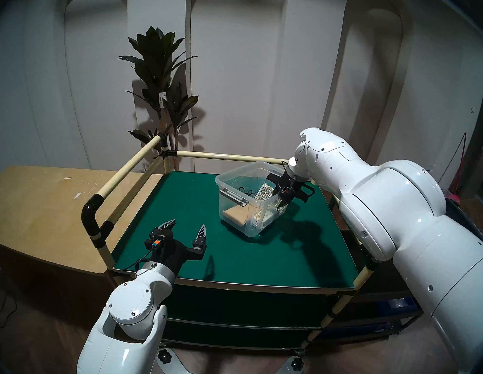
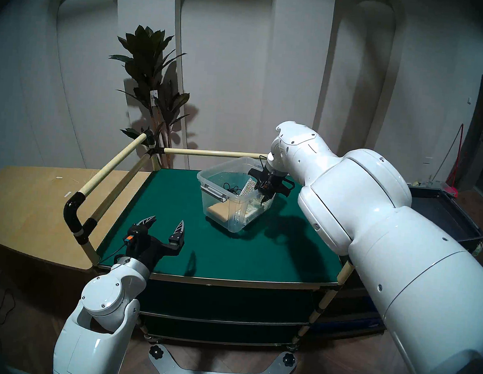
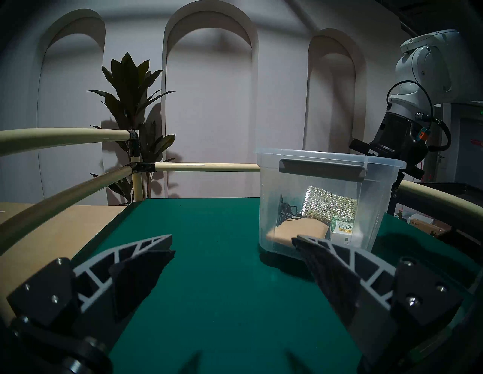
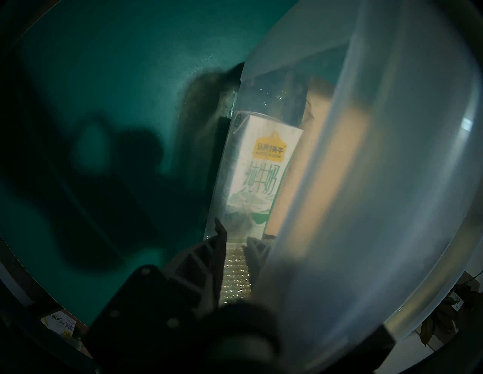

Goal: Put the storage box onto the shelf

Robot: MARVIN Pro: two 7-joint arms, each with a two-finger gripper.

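Clamped on the right wall of the storage box (image 1: 244, 197), my right gripper (image 1: 282, 200) holds it tilted on the shelf (image 1: 174, 220), near its far right; releasing remains, I judge.

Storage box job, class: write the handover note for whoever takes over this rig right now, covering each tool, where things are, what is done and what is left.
Left tool: open, empty, low over the near-left part of the green felt top deck of the cream-railed shelf.
Right tool: shut on the right wall of the clear lidless plastic storage box.
The box appears to rest on the deck, possibly slightly tilted.
Done: box is on the shelf.
Left: open the right tool and withdraw.
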